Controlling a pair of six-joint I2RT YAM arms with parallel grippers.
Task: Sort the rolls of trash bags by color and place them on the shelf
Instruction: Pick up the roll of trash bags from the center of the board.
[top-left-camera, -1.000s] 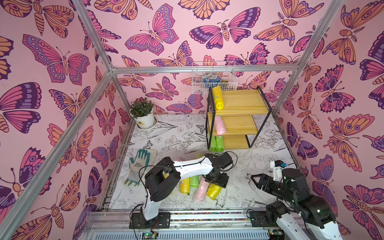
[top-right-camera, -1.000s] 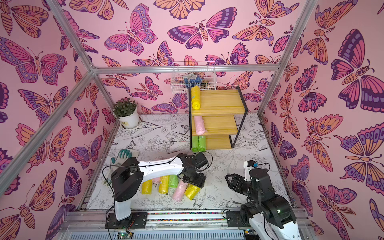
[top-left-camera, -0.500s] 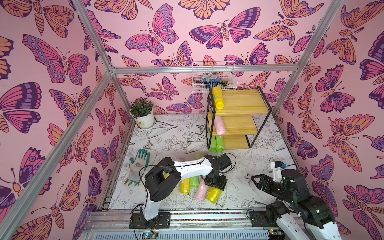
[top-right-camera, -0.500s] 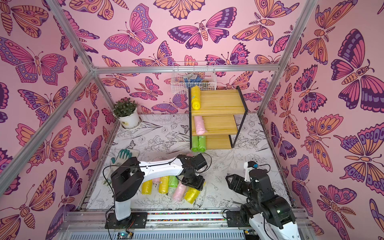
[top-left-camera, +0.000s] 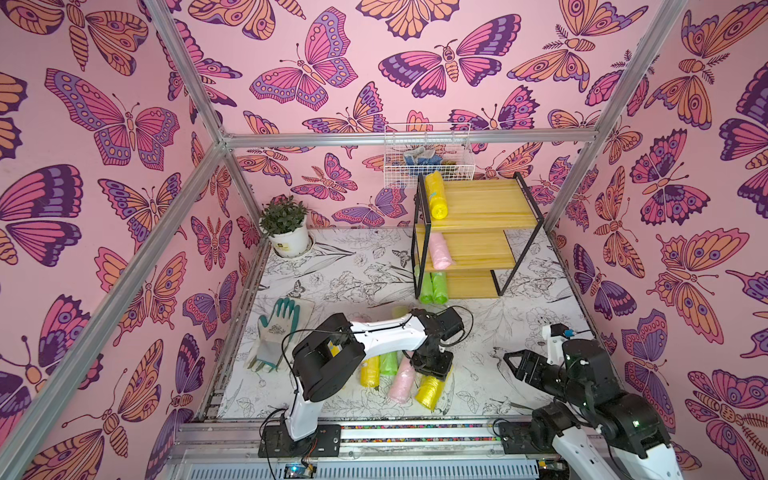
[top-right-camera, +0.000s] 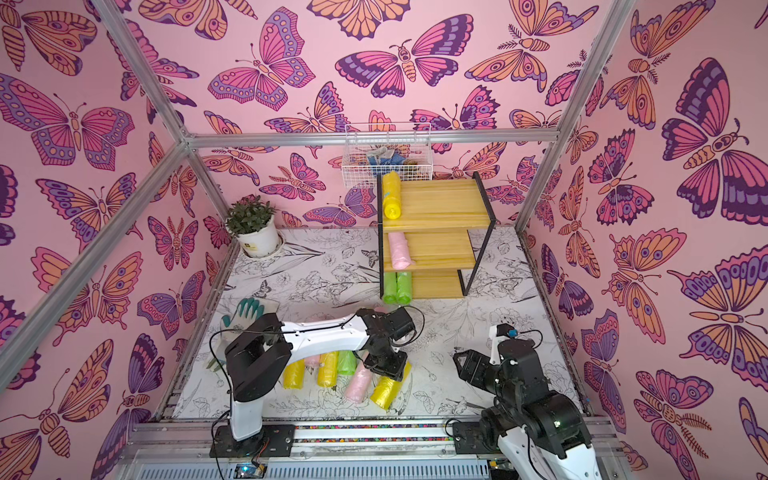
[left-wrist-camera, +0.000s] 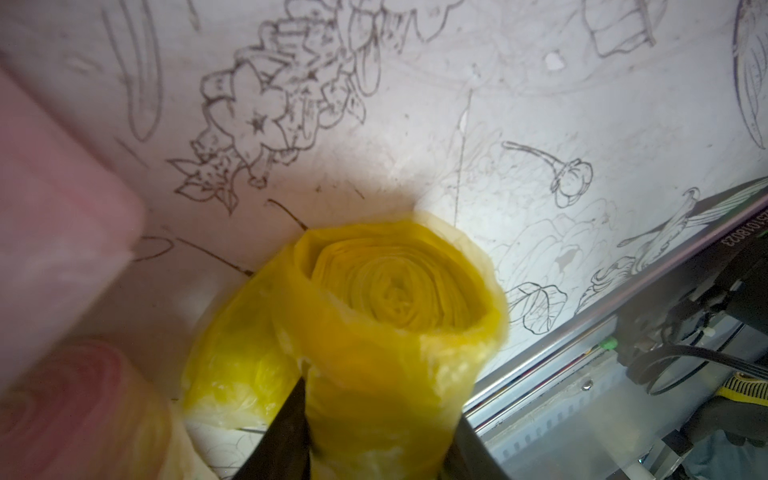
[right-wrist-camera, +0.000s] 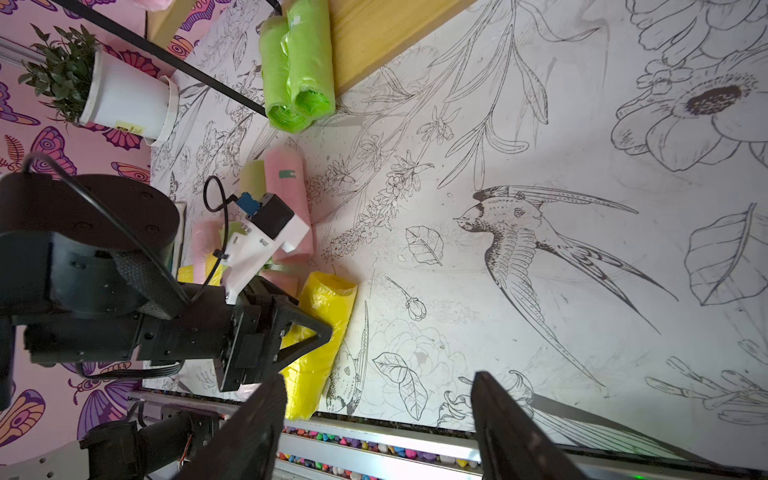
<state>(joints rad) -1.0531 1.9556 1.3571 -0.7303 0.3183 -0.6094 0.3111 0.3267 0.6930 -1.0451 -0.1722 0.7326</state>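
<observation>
My left hand (top-left-camera: 432, 366) is clamped on one end of a yellow roll (top-left-camera: 429, 392), and its fingers (left-wrist-camera: 282, 440) press both sides. That roll lies on the surface (top-left-camera: 519, 299) at the 3 o'clock end of the loose cluster, with a pink roll (top-left-camera: 402, 381) just beside it at 9 o'clock. My right hand (top-left-camera: 510, 365) hovers farther out at 3 o'clock, spread wide and holding nothing. The shelf (top-left-camera: 490, 199) stands at 12 o'clock. It carries a shelved yellow roll (top-left-camera: 436, 195) on top, a shelved pink roll (top-left-camera: 440, 251) in the middle and two green rolls (top-left-camera: 432, 287) at the bottom.
</observation>
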